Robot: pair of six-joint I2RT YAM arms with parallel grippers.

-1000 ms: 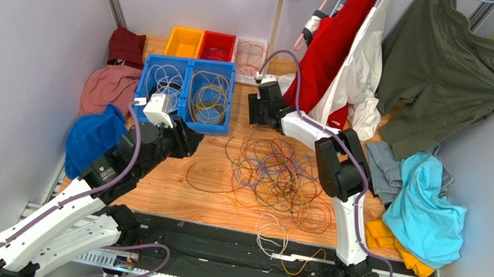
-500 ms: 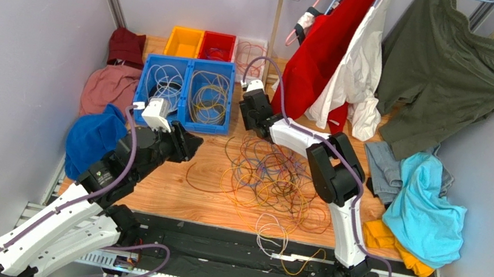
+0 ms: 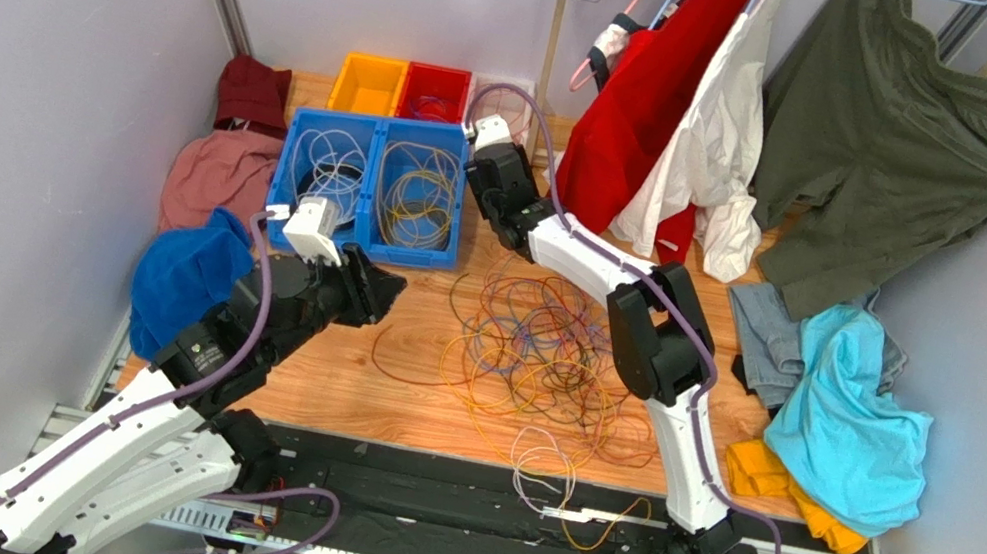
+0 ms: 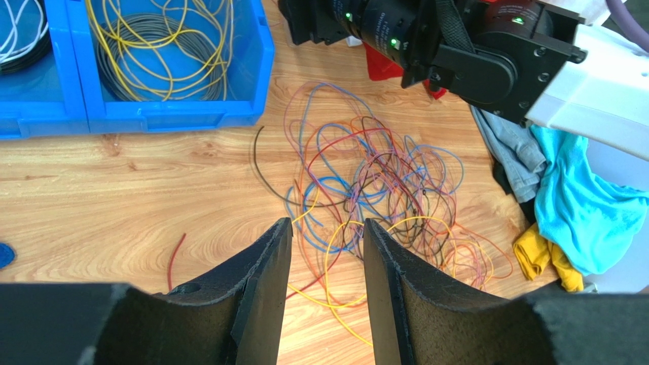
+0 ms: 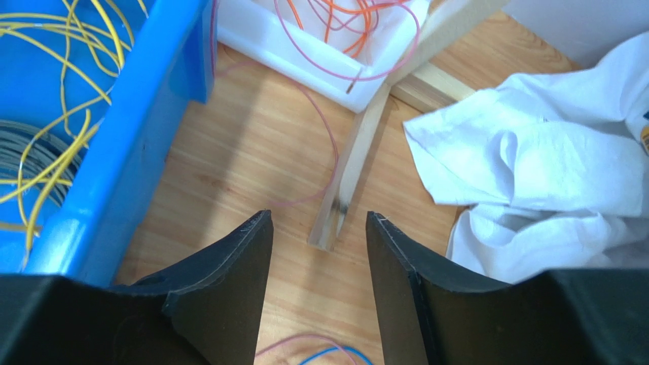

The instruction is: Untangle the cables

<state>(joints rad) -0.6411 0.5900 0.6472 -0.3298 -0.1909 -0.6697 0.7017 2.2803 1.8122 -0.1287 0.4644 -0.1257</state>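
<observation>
A tangle of thin cables (image 3: 547, 355) in orange, red, blue, purple and yellow lies on the wooden table; it also shows in the left wrist view (image 4: 381, 182). My left gripper (image 4: 327, 228) is open and empty, above the tangle's near-left edge, with yellow and red strands below the gap; from above it (image 3: 377, 280) sits left of the pile. My right gripper (image 5: 318, 220) is open and empty, over bare wood between the blue bin (image 5: 114, 152) and a wooden stick (image 5: 358, 160); from above it (image 3: 485, 172) is at the bin's right edge. A pink cable (image 5: 324, 129) trails from the white tray (image 5: 305, 53).
The blue bin (image 3: 371, 183) holds sorted white and yellow coils. Orange (image 3: 367, 85) and red (image 3: 436, 92) bins and the white tray (image 3: 503, 104) stand behind it. Clothes hang at the back right (image 3: 672, 80) and lie at both table sides (image 3: 858, 410). A white cloth (image 5: 533, 160) lies right of my right gripper.
My right gripper has risen and moved slightly farther back, near the blue bin's right edge. My left arm has stayed almost still.
</observation>
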